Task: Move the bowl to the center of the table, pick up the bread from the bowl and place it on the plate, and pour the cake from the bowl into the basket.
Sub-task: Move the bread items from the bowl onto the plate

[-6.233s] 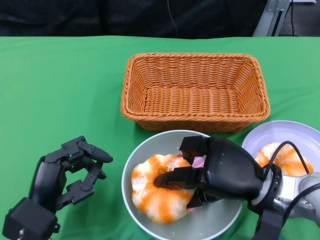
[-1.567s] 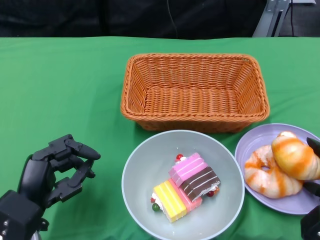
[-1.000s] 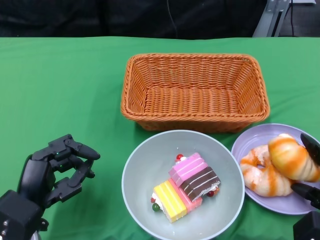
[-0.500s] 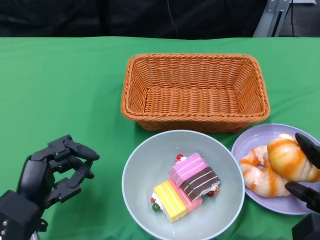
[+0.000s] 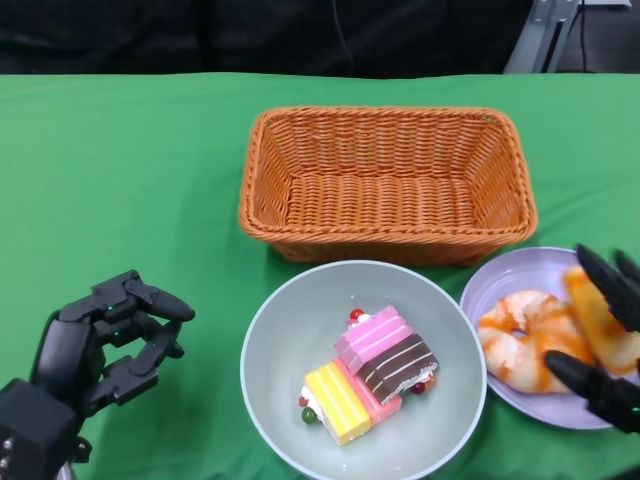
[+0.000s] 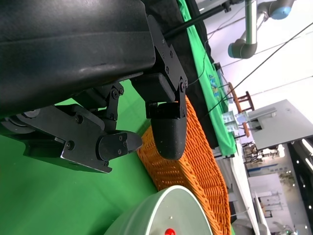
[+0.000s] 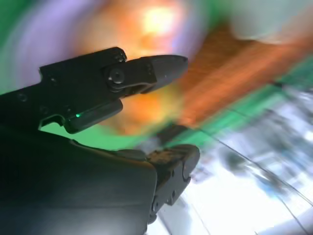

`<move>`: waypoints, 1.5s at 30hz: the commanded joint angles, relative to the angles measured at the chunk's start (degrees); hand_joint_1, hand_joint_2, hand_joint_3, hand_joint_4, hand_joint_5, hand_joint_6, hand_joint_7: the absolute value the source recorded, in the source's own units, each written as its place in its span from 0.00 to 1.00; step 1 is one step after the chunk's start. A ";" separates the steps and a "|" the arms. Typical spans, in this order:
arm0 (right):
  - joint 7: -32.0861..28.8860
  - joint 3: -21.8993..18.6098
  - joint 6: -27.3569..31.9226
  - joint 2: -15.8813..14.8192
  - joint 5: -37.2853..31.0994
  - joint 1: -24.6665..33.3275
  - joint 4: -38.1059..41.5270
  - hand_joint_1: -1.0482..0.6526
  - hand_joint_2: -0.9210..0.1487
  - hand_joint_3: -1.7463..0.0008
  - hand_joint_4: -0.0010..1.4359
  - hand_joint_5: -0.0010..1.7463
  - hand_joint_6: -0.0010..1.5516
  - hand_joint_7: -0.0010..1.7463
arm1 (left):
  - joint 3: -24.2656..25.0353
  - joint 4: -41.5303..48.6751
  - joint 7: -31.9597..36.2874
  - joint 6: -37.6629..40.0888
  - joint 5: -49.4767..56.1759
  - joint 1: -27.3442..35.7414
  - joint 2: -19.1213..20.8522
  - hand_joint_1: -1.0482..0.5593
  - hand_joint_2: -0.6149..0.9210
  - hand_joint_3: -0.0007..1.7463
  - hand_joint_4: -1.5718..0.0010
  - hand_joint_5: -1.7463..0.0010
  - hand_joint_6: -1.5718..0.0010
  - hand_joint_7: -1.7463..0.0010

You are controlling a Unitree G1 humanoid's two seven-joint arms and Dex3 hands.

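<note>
The grey bowl (image 5: 262, 330) sits at the table's near middle with the pink, yellow and brown cake pieces (image 5: 370, 372) in it. To its right is the lilac plate (image 5: 520, 275), where one orange-glazed bread (image 5: 520, 335) lies. My right hand (image 5: 598, 390) reaches over the plate's right side and holds a second bread (image 5: 600, 325) between its spread fingers. The right wrist view is blurred; the right hand (image 7: 88, 147) shows there with an orange blur of bread (image 7: 142, 112) beyond it. My left hand (image 5: 95, 345) hovers at the near left, fingers loosely bent, holding nothing.
The wicker basket (image 5: 385, 175) stands behind the bowl and has nothing in it. The left wrist view shows the left hand (image 6: 98, 73), the basket's side (image 6: 195, 161) and the bowl's rim (image 6: 156, 215). Green cloth covers the table.
My right hand has carried the bread out of the bowl to the plate and lowered it beside the other bread. The left hand has hardly moved.
</note>
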 commanded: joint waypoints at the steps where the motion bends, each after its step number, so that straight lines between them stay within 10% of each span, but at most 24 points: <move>1: 5.10 -2.21 -0.90 1.01 6.19 3.30 -5.40 0.26 0.00 0.90 0.23 0.06 0.24 0.01 | 0.65 0.63 -0.37 -1.23 -0.48 -0.70 1.33 0.67 0.96 0.29 0.52 0.20 0.49 0.41; 11: 18.80 -4.52 0.60 6.71 21.44 10.42 -17.18 0.32 0.00 0.94 0.32 0.08 0.30 0.02 | 0.70 2.28 0.57 -2.10 0.37 -1.41 1.88 0.67 0.97 0.28 0.52 0.20 0.49 0.41; 31: 26.92 -10.27 -1.82 13.72 22.82 9.60 -13.86 0.37 0.00 0.96 0.38 0.06 0.37 0.02 | 0.55 3.27 0.29 -3.17 0.26 -1.76 1.78 0.67 0.98 0.26 0.51 0.21 0.49 0.41; 34: 28.25 -10.16 -4.46 15.37 25.06 8.55 -12.91 0.46 0.02 0.97 0.51 0.11 0.48 0.06 | 0.49 3.45 0.58 -3.47 0.72 -1.91 2.01 0.68 0.98 0.26 0.51 0.21 0.49 0.41; 38: 32.61 -9.33 -4.41 15.93 30.47 8.09 -13.71 0.56 0.00 0.81 0.63 0.59 0.67 0.30 | 0.59 4.05 0.64 -4.41 1.18 -2.26 2.42 0.66 0.97 0.27 0.50 0.22 0.48 0.42; 43: 38.34 -9.02 0.16 15.40 37.72 8.70 -16.01 0.57 0.00 0.78 0.61 0.70 0.64 0.40 | 0.65 4.56 0.59 -5.23 1.44 -2.44 2.62 0.66 0.96 0.28 0.50 0.22 0.47 0.42; 45: 43.11 -8.44 5.72 14.25 44.71 9.42 -18.74 0.57 0.05 0.69 0.54 0.85 0.52 0.61 | 0.64 4.77 0.58 -5.81 1.70 -2.50 2.82 0.67 0.95 0.28 0.50 0.22 0.47 0.42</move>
